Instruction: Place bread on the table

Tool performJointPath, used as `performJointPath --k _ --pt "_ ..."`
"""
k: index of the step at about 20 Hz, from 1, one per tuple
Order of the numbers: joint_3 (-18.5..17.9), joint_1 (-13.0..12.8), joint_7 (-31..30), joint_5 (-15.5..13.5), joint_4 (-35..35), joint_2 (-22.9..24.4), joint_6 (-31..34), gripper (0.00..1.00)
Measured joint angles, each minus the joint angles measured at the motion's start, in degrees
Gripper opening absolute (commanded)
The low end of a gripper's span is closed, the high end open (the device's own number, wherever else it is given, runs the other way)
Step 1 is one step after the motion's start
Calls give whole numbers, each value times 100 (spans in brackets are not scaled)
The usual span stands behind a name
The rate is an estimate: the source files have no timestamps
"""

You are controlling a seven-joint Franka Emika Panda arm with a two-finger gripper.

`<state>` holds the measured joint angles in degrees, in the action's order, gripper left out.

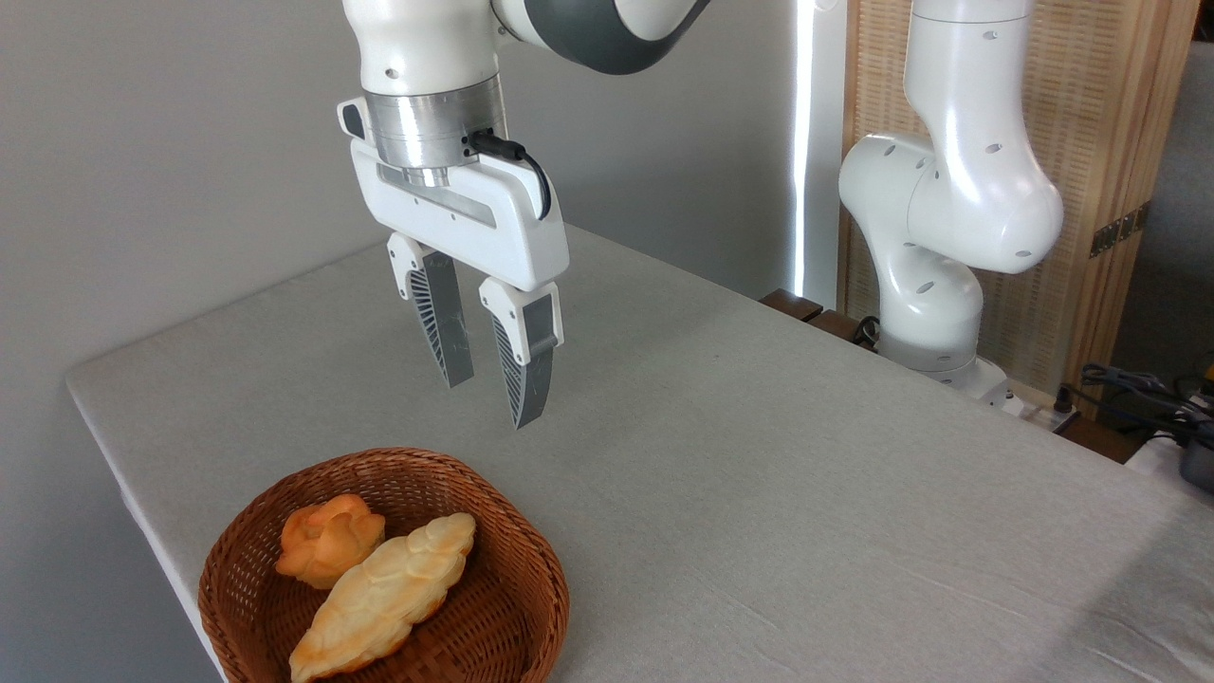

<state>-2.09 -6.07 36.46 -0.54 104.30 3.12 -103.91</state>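
Observation:
The bread (327, 539), a small orange-golden bun with a lobed top, lies in the back left of a brown wicker basket (512, 607) at the table's front left corner. The table (759, 474) is covered in plain light grey cloth. My gripper (491, 403) hangs in the air above the table, up and to the right of the basket, well clear of the bun. Its two grey ribbed fingers (446, 327) point down, open with nothing between them.
A longer pale braided loaf (384, 593) lies in the basket, touching the bun's right side. The arm's white base (934, 313) stands at the table's far right edge. Cables (1138, 389) lie beyond it. The table's left edge runs close to the basket.

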Motion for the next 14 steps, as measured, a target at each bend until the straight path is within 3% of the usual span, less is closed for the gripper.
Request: performJointPath --k 14 --pt "3 0 1 0 0 -1 189 100"
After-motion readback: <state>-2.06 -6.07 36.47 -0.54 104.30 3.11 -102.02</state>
